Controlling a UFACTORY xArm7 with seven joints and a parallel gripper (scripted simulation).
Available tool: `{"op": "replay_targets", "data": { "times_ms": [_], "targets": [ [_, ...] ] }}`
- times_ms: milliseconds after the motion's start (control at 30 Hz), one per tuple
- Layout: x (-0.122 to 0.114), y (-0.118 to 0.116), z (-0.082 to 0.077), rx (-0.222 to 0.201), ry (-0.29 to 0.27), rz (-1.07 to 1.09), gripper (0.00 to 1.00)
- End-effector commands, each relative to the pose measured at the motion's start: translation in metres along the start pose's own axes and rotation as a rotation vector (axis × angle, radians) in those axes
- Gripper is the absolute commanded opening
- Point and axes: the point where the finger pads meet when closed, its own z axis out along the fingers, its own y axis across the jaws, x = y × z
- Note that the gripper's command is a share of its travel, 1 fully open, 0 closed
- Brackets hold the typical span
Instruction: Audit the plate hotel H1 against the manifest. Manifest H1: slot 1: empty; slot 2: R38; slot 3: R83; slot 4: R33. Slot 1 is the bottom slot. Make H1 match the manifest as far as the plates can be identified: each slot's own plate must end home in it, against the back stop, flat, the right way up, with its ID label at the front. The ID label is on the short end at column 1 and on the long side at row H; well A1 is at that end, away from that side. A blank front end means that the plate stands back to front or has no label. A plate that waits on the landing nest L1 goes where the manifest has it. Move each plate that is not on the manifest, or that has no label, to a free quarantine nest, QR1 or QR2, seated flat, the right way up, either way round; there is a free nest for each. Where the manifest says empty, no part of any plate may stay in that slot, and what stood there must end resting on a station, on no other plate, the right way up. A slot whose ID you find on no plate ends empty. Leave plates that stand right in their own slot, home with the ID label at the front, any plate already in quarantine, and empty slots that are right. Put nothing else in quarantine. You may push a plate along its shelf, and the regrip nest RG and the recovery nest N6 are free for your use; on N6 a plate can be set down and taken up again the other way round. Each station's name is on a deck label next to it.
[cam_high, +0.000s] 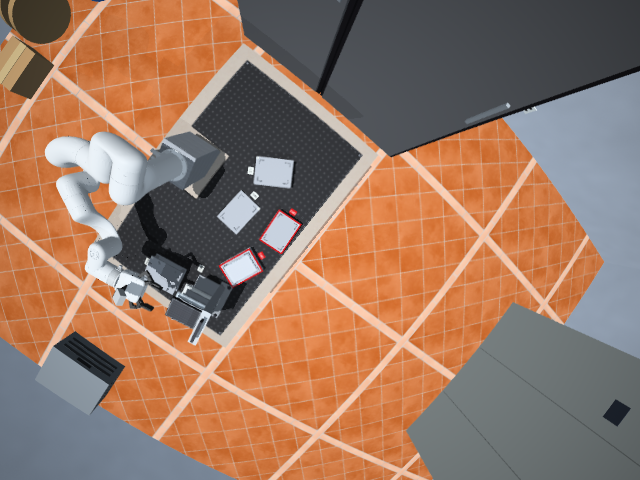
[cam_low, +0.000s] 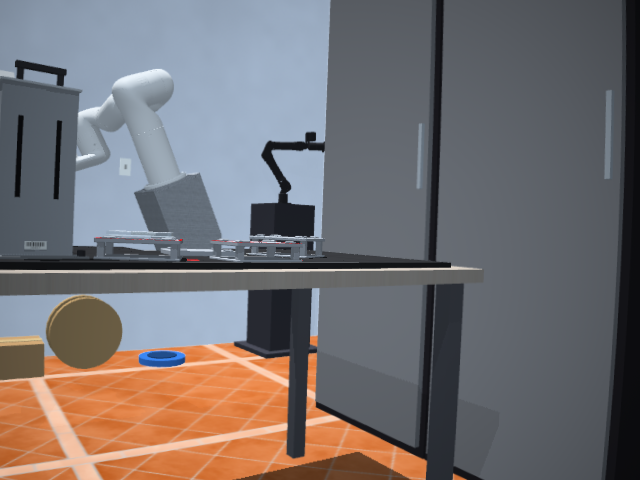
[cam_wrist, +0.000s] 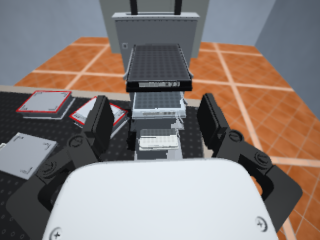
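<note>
In the wrist view the plate hotel H1 (cam_wrist: 155, 30) stands straight ahead, a grey box with a black handle on top. Three plates project from its front towards me. The top one is black (cam_wrist: 157, 65) with a label strip on its front end. Below it is a grey plate (cam_wrist: 157, 102) with a front label, and below that a pale plate (cam_wrist: 159, 139). I cannot read the labels. My gripper (cam_wrist: 155, 105) is open and empty, its fingers either side of the stack and short of it. From above, the gripper (cam_high: 135, 299) hangs beside the hotel (cam_high: 199, 297) at the table's corner.
Two red-edged quarantine nests (cam_high: 280, 230) (cam_high: 240, 266) and two plain grey nests (cam_high: 273, 172) (cam_high: 238, 211) lie on the black mat. The arm's base (cam_high: 193, 162) stands at the mat's edge. Tall grey cabinets (cam_high: 465, 62) stand beyond the table.
</note>
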Motion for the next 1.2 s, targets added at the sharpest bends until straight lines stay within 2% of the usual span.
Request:
{"op": "replay_targets", "data": {
  "times_ms": [0,233,400,833,1167],
  "targets": [
    [-0.013,0.0,0.0,0.0,0.0,-0.003,1.0],
    [-0.026,0.0,0.0,0.0,0.0,-0.003,1.0],
    [-0.026,0.0,0.0,0.0,0.0,-0.003,1.0],
    [-0.026,0.0,0.029,0.0,0.001,-0.004,1.0],
    [-0.026,0.0,0.03,0.0,0.001,-0.004,1.0]
  ]
}}
